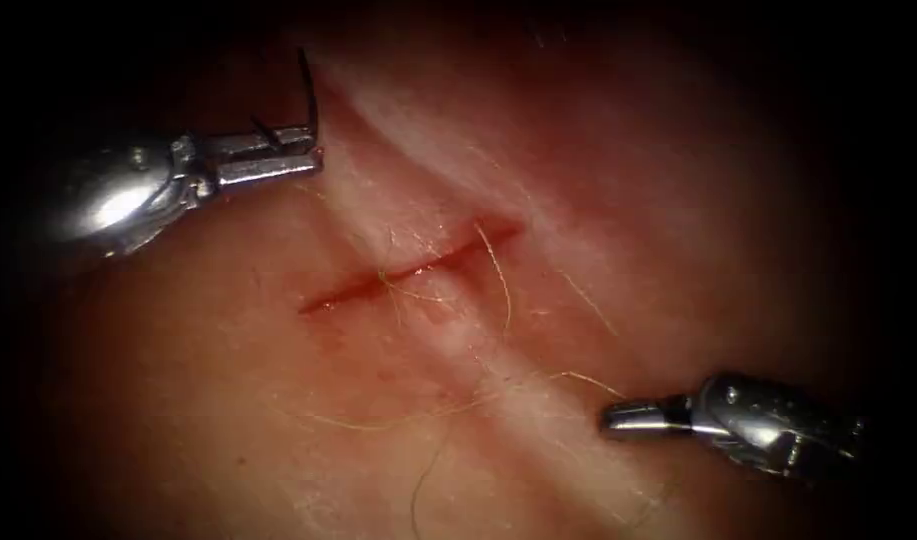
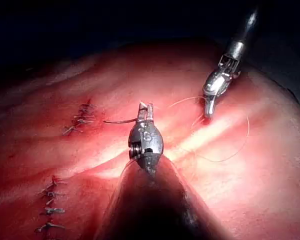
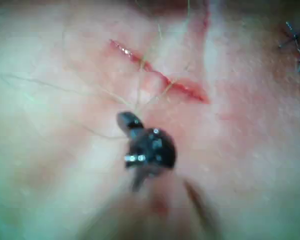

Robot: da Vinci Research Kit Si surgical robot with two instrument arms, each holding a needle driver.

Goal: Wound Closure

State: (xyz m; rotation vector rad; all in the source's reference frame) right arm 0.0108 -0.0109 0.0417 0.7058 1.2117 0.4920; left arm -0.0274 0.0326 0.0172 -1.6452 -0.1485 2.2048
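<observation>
Left tool [image 1: 303, 155] upper left of endoscope frame, jaws clamped on needle [image 1: 309, 95] near one end; needle clear of tissue [image 1: 228, 400]. Right tool [image 1: 623, 417] lower right, jaws closed, holding thread. Thread [image 1: 498, 270] crosses cut [image 1: 408, 268] mid-frame, loops below it.

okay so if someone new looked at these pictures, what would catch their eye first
Probably the red cut across the middle of the tissue, with pale thread looping over it. Next, the left end effector, above and left of the cut, shut on the dark curved needle, clear of the tissue. The right end effector sits lower right, shut and holding the thread.
</observation>
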